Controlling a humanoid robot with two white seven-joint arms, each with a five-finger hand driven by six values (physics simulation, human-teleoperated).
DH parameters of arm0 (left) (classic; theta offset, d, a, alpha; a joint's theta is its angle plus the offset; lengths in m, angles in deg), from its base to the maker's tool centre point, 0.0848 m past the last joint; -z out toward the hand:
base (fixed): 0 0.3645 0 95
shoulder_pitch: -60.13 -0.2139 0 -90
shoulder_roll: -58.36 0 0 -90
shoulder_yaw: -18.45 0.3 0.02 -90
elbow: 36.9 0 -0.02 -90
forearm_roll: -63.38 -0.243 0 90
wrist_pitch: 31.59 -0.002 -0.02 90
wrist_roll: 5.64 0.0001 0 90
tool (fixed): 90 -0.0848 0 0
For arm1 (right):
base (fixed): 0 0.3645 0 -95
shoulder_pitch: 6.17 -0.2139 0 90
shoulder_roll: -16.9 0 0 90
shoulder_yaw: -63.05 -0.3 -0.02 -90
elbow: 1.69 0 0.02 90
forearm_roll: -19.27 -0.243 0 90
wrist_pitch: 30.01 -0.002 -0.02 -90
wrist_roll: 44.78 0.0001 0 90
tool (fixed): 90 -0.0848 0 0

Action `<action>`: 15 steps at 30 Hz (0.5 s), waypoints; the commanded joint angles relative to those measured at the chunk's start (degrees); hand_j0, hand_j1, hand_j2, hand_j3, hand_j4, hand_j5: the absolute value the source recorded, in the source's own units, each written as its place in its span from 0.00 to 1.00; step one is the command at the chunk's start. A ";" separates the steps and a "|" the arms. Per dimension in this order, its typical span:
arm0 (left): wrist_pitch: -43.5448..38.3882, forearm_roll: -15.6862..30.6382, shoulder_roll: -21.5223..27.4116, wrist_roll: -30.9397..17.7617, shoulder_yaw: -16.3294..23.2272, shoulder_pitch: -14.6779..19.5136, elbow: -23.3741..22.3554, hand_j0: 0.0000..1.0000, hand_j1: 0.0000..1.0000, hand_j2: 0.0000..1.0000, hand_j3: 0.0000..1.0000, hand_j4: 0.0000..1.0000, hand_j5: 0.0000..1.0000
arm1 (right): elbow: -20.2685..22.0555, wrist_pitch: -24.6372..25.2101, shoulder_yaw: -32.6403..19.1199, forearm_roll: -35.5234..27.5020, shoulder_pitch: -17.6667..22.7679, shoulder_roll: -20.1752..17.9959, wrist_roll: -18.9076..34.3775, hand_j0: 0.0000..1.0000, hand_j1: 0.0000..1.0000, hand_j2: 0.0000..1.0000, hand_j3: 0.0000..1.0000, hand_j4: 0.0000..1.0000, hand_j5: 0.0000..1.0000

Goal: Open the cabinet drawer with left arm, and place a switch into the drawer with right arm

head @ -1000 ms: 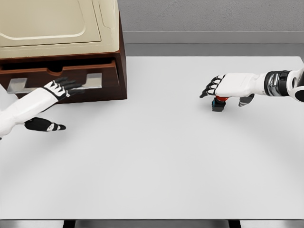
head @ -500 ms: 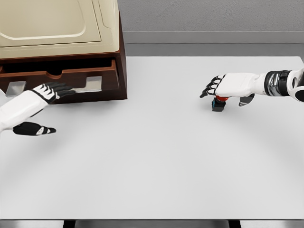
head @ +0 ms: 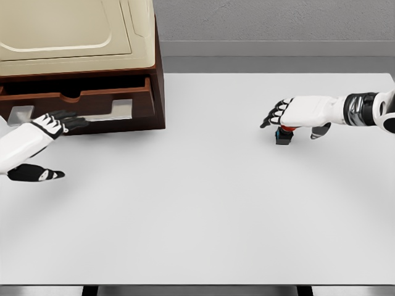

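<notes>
1. The switch (head: 284,135) sits right of centre on the desk (head: 203,203), under the right hand (head: 296,114), fingers spread, gripping nothing.
2. Upper left, the left hand (head: 52,123), fingers loosely extended, is moving left off the open drawer's handle (head: 74,111); withdraw it.

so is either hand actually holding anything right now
Nothing is clearly held. The right hand hovers over the switch, fingers spread; the left hand is moving left off the drawer handle.

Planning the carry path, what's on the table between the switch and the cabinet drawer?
Nothing: in the head view, only bare white table lies between the switch and the drawer.
</notes>
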 commanded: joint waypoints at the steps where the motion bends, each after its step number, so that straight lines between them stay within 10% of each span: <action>1: 0.68 0.20 0.08 0.05 -1.22 0.00 -0.04 1.00 1.00 1.00 1.00 1.00 1.00 | -0.22 0.13 -0.06 -0.17 0.00 -0.05 -0.02 1.00 1.00 1.00 1.00 1.00 1.00; 15: 1.65 1.34 0.34 -0.04 -0.79 3.43 0.05 1.00 1.00 1.00 1.00 1.00 1.00 | -1.27 0.13 -0.06 0.62 -0.18 0.48 -0.02 1.00 1.00 1.00 1.00 1.00 1.00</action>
